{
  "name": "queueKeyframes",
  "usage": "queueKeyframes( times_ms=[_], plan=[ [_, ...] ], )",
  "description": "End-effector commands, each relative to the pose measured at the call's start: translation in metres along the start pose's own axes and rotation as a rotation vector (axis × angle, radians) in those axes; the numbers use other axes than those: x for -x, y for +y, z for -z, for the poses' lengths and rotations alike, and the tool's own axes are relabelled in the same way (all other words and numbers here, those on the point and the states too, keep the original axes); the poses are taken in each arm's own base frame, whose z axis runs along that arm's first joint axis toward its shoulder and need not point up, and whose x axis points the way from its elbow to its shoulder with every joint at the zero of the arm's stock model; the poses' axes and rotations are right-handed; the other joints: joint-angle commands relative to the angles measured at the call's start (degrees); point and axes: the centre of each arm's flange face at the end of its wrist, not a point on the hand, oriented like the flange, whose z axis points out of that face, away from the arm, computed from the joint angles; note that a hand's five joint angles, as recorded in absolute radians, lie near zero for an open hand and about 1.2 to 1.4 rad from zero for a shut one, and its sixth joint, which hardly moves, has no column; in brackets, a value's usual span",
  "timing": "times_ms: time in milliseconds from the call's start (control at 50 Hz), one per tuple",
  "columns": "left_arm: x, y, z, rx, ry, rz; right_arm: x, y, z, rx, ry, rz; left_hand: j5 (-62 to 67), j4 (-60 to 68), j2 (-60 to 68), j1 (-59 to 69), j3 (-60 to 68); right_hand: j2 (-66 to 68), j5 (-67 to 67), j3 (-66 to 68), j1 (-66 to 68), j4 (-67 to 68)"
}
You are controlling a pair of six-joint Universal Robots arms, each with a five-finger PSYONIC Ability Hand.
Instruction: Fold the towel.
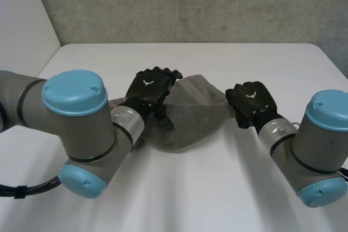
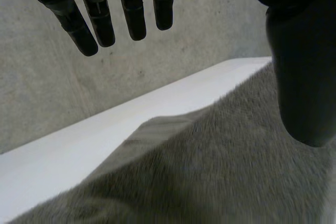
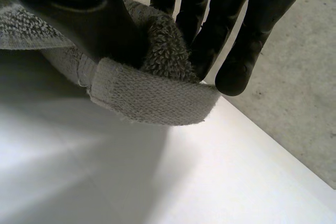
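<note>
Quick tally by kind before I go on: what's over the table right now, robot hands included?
Grey towel: 1
Black robot hands: 2, the left hand and the right hand
Total: 3

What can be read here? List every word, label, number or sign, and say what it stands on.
No words or numbers to read anywhere.
Small white winged sign, no letters: back of the left hand.
Same sign: back of the right hand.
The towel shows no label.
</note>
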Motion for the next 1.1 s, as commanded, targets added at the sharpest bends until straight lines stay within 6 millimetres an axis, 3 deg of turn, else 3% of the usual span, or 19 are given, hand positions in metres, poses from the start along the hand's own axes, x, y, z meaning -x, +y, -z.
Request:
queueKeyframes(
  times_ms=[20,120,280,360,460,560,660,760,1100],
  plan=[
    [0.011,0.011,0.029,0.093,-0.024,0.005,-0.016,0.006,-0.002,0.05,0.044,0.016,-11.52,-3.5,-3.04,-3.59,-2.63,5.05,3.85,4.23,4.33,3.15],
    [0.016,0.03,0.052,0.192,-0.025,0.017,-0.028,0.006,-0.006,0.075,0.122,0.025,-2.64,5.37,5.84,5.29,6.25,5.05,3.85,4.23,4.33,3.15],
    [0.016,0.048,0.066,0.319,0.007,0.038,-0.046,0.008,-0.01,0.085,0.178,0.033,15.71,23.72,24.19,23.64,24.6,5.05,3.85,4.23,4.33,3.15],
    [0.019,0.052,0.067,0.349,0.002,0.046,-0.05,0.009,-0.01,0.088,0.187,0.036,17.07,25.09,25.56,25.01,25.97,5.05,3.85,4.23,4.33,3.15],
    [0.026,0.061,0.06,0.373,-0.016,0.051,-0.049,0.009,-0.01,0.088,0.182,0.039,17.41,25.43,25.89,25.35,26.31,5.05,3.85,4.23,4.33,3.15],
    [0.045,0.065,0.043,0.366,-0.068,0.048,-0.045,0.009,-0.01,0.089,0.168,0.039,16.06,24.08,24.55,24.0,24.96,5.05,3.85,4.23,4.33,3.15],
    [0.077,0.064,0.02,0.324,-0.138,-0.032,-0.04,0.014,-0.009,0.105,0.146,0.039,13.2,21.22,21.69,21.14,22.1,5.05,3.85,4.23,4.33,3.15],
    [0.097,0.06,0.007,0.284,-0.177,-0.09,-0.038,0.015,-0.008,0.116,0.139,0.038,13.2,21.22,21.69,21.14,22.1,5.05,3.85,4.23,4.33,3.15],
    [0.106,0.049,-0.002,0.225,-0.198,-0.117,-0.035,0.025,-0.008,0.15,0.12,0.097,13.2,21.22,21.69,21.14,22.1,5.05,3.85,4.23,4.33,3.15]
  ],
)
